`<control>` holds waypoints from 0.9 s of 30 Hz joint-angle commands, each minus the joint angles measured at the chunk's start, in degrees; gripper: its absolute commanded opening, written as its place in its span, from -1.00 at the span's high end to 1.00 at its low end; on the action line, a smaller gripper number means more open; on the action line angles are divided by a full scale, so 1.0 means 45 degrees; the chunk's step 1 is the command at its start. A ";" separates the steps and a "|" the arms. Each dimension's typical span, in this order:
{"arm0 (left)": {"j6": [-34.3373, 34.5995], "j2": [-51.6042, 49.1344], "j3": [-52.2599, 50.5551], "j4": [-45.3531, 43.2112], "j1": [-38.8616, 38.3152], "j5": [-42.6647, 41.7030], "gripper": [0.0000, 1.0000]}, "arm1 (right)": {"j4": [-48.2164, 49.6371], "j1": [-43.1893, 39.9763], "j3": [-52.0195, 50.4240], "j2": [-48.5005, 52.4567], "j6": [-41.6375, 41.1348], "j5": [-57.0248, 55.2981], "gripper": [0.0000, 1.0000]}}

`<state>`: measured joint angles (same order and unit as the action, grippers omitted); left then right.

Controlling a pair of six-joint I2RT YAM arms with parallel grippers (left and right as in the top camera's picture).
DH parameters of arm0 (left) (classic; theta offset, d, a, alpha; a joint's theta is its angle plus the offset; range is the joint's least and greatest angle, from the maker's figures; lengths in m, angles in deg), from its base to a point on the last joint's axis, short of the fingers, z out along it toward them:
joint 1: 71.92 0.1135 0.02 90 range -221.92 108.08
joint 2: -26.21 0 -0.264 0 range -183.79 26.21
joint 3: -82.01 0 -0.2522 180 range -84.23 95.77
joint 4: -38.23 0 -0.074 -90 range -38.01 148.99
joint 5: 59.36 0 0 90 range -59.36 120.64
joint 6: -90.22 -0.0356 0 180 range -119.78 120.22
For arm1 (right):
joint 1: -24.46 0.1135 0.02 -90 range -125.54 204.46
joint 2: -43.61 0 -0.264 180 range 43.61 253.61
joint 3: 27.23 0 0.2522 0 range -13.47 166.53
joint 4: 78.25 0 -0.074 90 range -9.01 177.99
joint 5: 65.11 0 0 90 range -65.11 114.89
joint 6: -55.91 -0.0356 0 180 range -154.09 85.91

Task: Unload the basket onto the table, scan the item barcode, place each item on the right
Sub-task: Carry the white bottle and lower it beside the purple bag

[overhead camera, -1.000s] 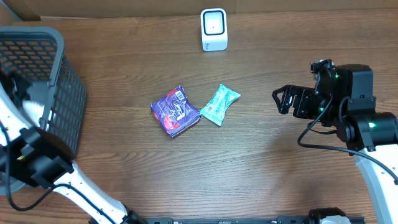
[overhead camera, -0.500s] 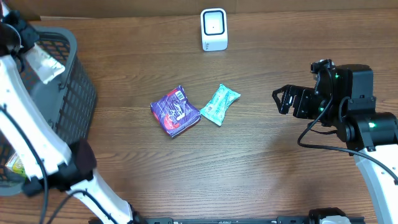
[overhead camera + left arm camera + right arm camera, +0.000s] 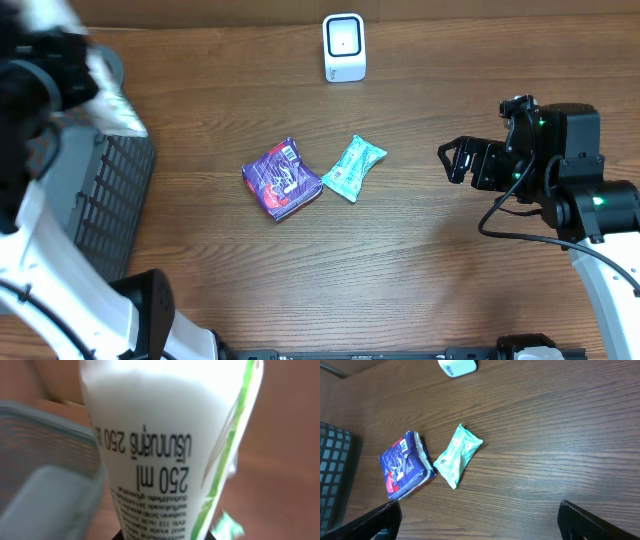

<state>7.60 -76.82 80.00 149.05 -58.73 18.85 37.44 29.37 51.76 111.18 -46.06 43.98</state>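
Now | left gripper (image 3: 85,72) high above basket (image 3: 112,195), pinching white pouch (image 3: 165,435) | right gripper (image 3: 452,161) spread, hovering

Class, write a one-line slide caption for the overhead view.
Left gripper holds white pouch by the grey basket; purple packet and mint packet lie before the scanner; right gripper open.

Scanner (image 3: 344,47): far edge of the tabletop (image 3: 400,290), near its middle.
Square packet (image 3: 283,179): mid-tabletop, in front of the scanner.
Slim packet (image 3: 353,168): touching the square packet's right side.
Basket (image 3: 110,200): left edge.
Pouch (image 3: 165,435): above the basket's far corner.
Right hand (image 3: 448,163): right of the slim packet, apart.
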 commanded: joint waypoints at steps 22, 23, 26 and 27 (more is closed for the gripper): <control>-0.0452 -0.0272 -1.0200 -0.1875 -0.5688 0.2735 0.91 | 0.0058 0.0063 0.0248 0.0015 0.0058 0.0015 -1.00; -0.0461 -0.0277 -1.0739 -0.2215 -0.5688 0.2744 0.91 | 0.0058 0.0063 0.0248 0.0015 0.0058 0.0015 -1.00; -0.0568 -0.0272 -1.2138 -0.3152 -0.5688 0.2773 0.91 | 0.0058 0.0063 0.0248 0.0015 0.0058 0.0015 -1.00; -0.0602 -0.0277 -1.2604 -0.3473 -0.5683 0.2783 0.91 | 0.0058 0.0063 0.0243 0.0015 0.0058 0.0019 -1.00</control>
<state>4.54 -78.35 27.12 135.43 -84.06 30.34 37.40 29.37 51.78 111.29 -46.06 43.98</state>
